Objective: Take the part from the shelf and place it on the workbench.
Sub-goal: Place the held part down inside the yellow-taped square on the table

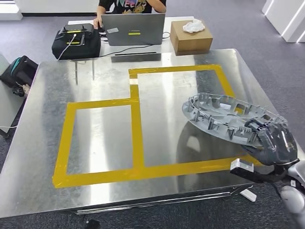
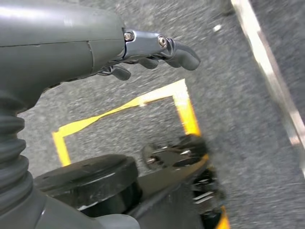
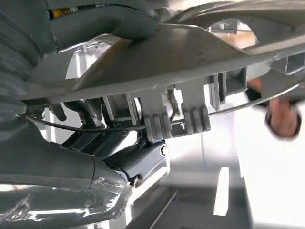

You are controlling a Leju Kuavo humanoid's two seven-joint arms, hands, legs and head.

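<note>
The right hand (image 1: 275,143) grips one grey ribbed part (image 1: 225,117) by its near edge, holding it tilted over the right side of the steel desk (image 1: 35,143), seemingly just clear of the surface. The left hand (image 2: 154,50) hangs over the floor, fingers extended, holding nothing. Beyond, one laptop (image 1: 133,28) bears labels too small to read.

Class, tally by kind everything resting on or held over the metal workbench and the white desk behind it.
Grey round part, held by the right hand: 1
Laptop: 1
Black bag: 1
Cardboard box: 1
White cloth: 1
Total: 5
</note>
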